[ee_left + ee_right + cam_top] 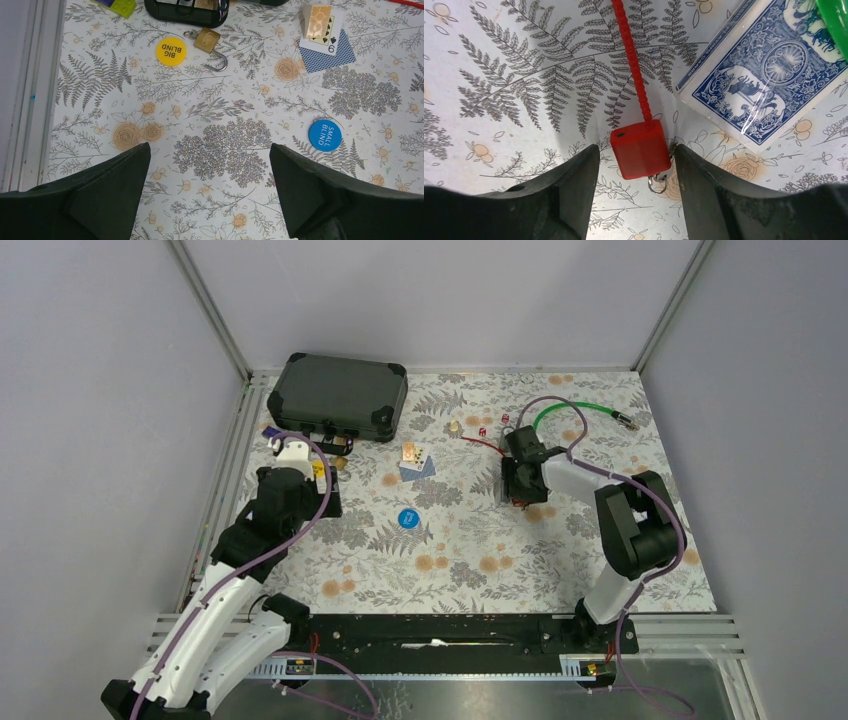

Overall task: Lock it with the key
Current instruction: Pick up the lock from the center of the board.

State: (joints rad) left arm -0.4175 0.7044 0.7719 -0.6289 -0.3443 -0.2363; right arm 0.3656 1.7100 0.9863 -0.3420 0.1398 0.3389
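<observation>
A brass padlock (207,40) lies on the floral table (225,100) with its shackle swung open, just in front of the black case; it shows as a small gold spot (340,463) from above. My left gripper (208,146) is open well short of it, nothing between its fingers. The key hangs on a red block tag (640,149) with a ribbed red strap (631,65); only its metal ring (658,183) shows below the tag. My right gripper (636,148) straddles the tag, open, with a gap on the left side and the right finger (704,190) nearly touching.
A black case (340,395) stands at the back left. A yellow chip (170,51), a blue chip (325,135) and playing cards (322,35) lie mid-table. A blue-backed card deck (764,75) lies right of the red strap. A green cable (570,408) loops at the back right.
</observation>
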